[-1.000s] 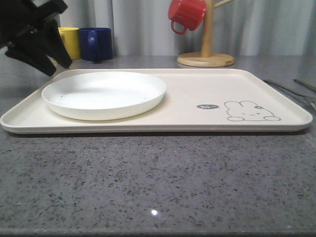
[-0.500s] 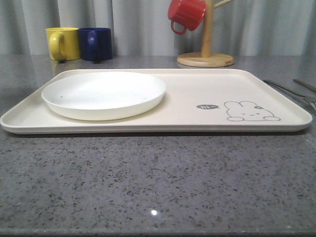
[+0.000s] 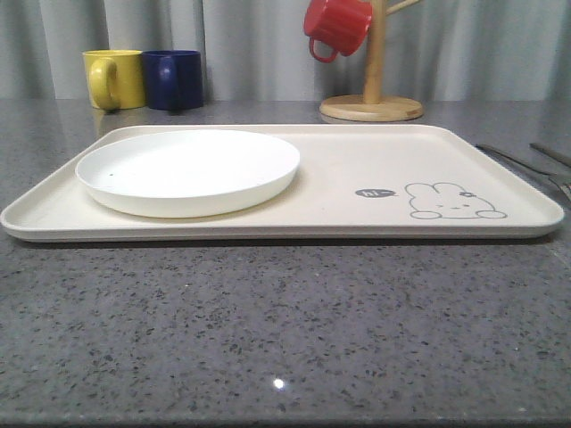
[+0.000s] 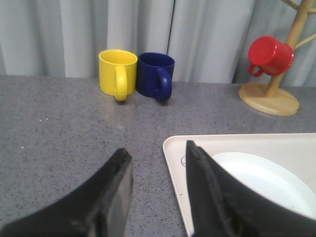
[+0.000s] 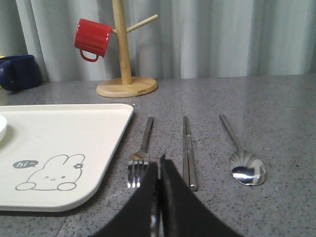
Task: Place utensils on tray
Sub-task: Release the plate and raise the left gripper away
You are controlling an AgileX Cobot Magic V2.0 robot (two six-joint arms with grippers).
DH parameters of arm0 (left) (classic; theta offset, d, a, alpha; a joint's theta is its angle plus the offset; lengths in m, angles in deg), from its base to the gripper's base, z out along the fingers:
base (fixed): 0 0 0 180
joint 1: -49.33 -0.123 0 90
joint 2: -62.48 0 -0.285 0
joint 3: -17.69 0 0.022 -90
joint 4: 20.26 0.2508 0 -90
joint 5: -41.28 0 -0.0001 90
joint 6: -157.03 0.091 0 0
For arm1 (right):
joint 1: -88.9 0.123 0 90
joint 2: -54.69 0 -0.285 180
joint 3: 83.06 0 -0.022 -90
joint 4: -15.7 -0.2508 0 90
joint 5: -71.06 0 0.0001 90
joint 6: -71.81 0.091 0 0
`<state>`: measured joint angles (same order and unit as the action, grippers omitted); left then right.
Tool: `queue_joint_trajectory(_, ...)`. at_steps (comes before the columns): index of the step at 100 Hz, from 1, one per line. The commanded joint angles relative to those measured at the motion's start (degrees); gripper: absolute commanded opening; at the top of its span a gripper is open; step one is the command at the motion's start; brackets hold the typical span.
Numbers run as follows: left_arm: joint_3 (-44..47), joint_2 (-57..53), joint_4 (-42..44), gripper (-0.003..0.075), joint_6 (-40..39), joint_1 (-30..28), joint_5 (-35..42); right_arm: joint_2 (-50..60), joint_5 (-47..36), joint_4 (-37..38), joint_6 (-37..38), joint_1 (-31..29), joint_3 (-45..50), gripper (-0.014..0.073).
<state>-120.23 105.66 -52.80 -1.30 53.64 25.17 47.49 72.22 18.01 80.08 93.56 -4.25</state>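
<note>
My left end effector (image 4: 155, 163) stood partly open and held nothing, one finger over the bare grey tabletop (image 3: 285, 330) and the other over the tray's (image 3: 375, 169) left rear corner. My right end effector (image 5: 158, 170) was pinched narrow, its fingers almost touching with nothing between them, hovering over the tabletop just beside the tines of the fork (image 5: 140, 155).

The tray lay flat across the middle of the tabletop, its long side running parallel to the front edge. A round white plate (image 3: 187, 169) sat on its left half, and the grey rabbit drawing (image 3: 453, 201) marked its right front corner. The utensils all lay off the tray, on the tabletop toward the right edge, side by side and roughly parallel: the fork nearest the tray's right rim, then the flat-ended bar piece (image 5: 188, 150), then the spoon (image 5: 242, 158) farthest out, its bowl toward the front. None of them touched the tray or each other.

Along the rear edge of the tabletop a yellow mug (image 3: 114, 78) and a dark blue mug (image 3: 172, 79) stood side by side toward the left. A wooden mug tree (image 3: 372, 89) stood right of them with a red mug (image 3: 336, 27) hung on one peg.
</note>
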Motion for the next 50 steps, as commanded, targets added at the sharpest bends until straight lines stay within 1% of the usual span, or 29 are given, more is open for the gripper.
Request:
queue_joint_trajectory(1,2.3,-6.4,-1.0,0.0265,0.1,-0.6,5.1,1.0,-4.7,0.0,-0.5,-0.3,0.0,-0.0069)
queue_joint_trajectory(23,9.1,-20.1,-0.9,0.0263,0.1,-0.9,4.8,1.0,-4.7,0.0,-0.5,-0.3,0.0,-0.0069)
queue_joint_trajectory(32,11.0,-24.3,-0.6,0.0247,0.1,-0.9,4.7,1.0,-4.7,0.0,-0.5,-0.3,0.0,-0.0069)
queue_joint_trajectory(42,12.1,-27.0,-0.5,0.0169,0.1,-0.9,4.3,1.0,-4.9,0.0,-0.5,-0.3,0.0,-0.0069)
queue_joint_trajectory(50,12.5,-27.6,-0.5,0.0069,0.1,-0.9,4.0,1.0,-6.3,0.0,-0.5,-0.3,0.0,-0.0069)
